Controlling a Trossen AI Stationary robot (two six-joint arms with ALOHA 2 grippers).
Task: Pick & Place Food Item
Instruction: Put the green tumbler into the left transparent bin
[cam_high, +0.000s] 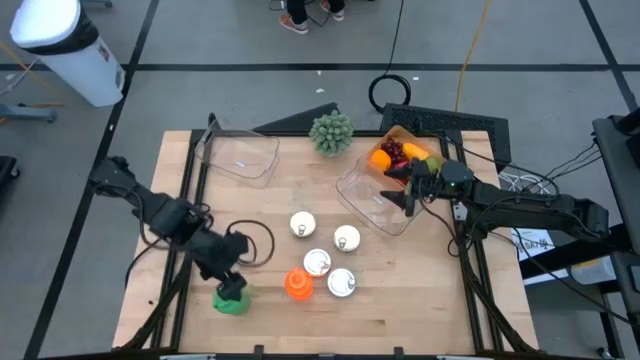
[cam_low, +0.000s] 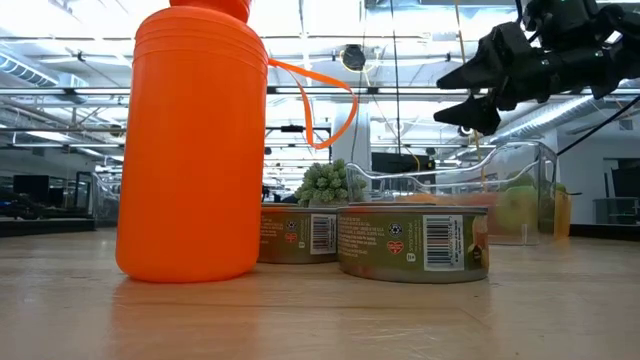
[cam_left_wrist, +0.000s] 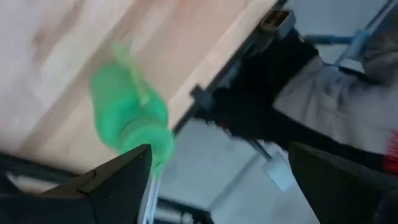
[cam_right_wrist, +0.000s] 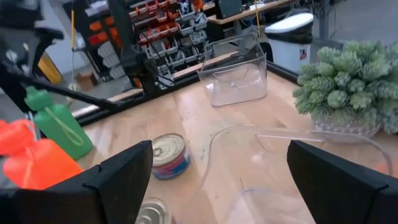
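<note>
Altogether four cans (cam_high: 303, 224), two bottles (cam_high: 298, 285), two bins (cam_high: 240, 155).

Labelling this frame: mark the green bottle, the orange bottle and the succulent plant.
green bottle (cam_high: 232, 299), high view, on its body.
orange bottle (cam_low: 190, 150), low view, middle of its body.
succulent plant (cam_high: 331, 132), high view, centre of its leaves.

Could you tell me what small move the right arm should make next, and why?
Probably lower the right gripper toward the fruit in the clear bin. Its jaws are open and empty, hovering above the bin's rim, so nothing is picked yet. The left gripper hangs open over the green bottle.
</note>
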